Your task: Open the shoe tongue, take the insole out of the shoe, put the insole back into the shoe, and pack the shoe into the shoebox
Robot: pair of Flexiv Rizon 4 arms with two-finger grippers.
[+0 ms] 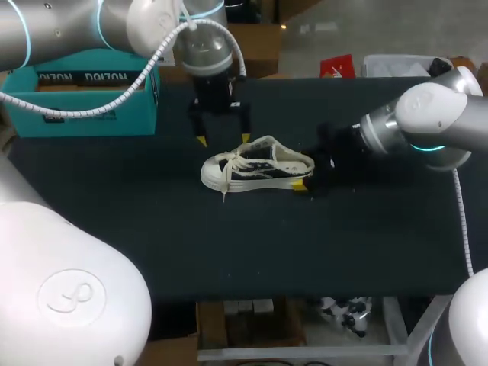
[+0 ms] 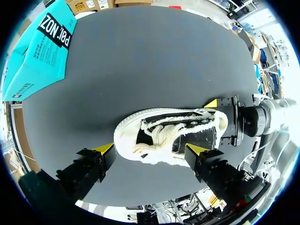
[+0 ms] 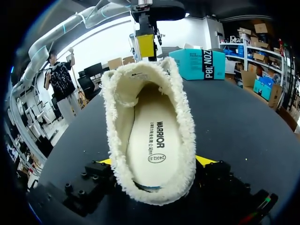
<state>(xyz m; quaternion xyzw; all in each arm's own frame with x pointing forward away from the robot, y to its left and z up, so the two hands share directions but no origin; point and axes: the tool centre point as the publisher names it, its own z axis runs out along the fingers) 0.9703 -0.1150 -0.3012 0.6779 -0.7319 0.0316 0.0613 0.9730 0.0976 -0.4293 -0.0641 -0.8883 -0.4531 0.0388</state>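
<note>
Dark tabletop (image 1: 114, 229): shoe (image 1: 255, 169) heel straddled by right claw (image 3: 155, 161). Left claw (image 1: 223, 139) spread wide, tongue (image 2: 159, 133) beneath. Step: tongue opening; insole (image 3: 152, 136) inside. Next: lower, pinch tongue, lift.

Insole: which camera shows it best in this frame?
Right wrist view: it looks straight into the shoe, with the insole plainly visible inside. The head view shows only part of the inside of the shoe. The left wrist view looks down on the laces, and the opening there is too dark to tell.

Head view looks down from behind; both wrist views closely share the shoe (image 1: 258, 166).
</note>
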